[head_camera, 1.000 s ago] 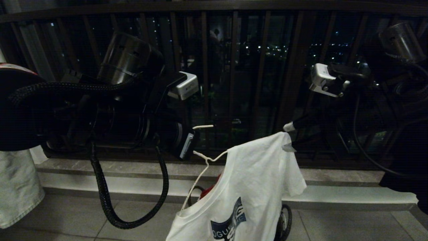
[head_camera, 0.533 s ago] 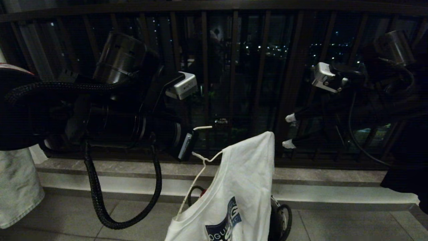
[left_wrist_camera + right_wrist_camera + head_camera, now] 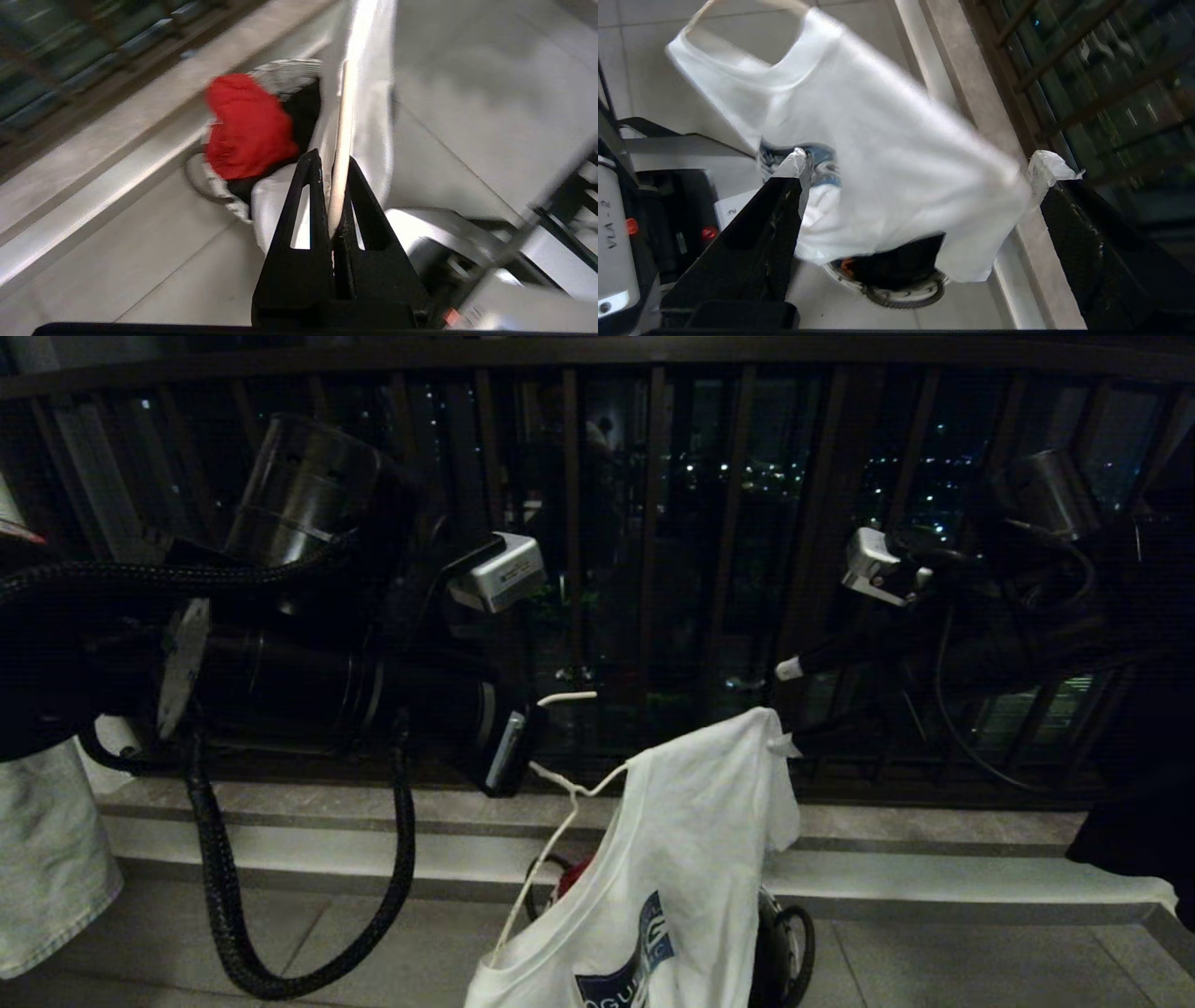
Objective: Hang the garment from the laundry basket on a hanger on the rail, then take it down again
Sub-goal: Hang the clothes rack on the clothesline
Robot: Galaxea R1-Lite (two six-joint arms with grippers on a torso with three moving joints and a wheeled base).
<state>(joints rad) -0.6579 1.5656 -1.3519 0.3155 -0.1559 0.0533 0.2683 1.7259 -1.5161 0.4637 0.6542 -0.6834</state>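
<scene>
1. The garment (image 3: 691, 859) is the biggest thing here: a white T-shirt filling the lower centre of the head view, draped half-on over the hanger (image 3: 560, 803). Its long axis runs from the shoulder peak at mid-frame down and left to the printed logo at the bottom edge, so it hangs tilted.
2. The left gripper (image 3: 334, 219), at centre-left of the head view, is clamped tight on the hanger's wire, holding it up with the twisted neck pointing up-left.
3. The right gripper (image 3: 920, 172), at centre-right, is spread wide with the shirt's shoulder between its fingers, gripping nothing.
4. The laundry basket (image 3: 896, 289) sits low in the frame, under the shirt.
5. My read: this is the dressing-the-hanger step, not done yet. Next the right side needs to re-grab the fabric and pull it over the hanger's far arm. The clothes rail isn't in view.
</scene>
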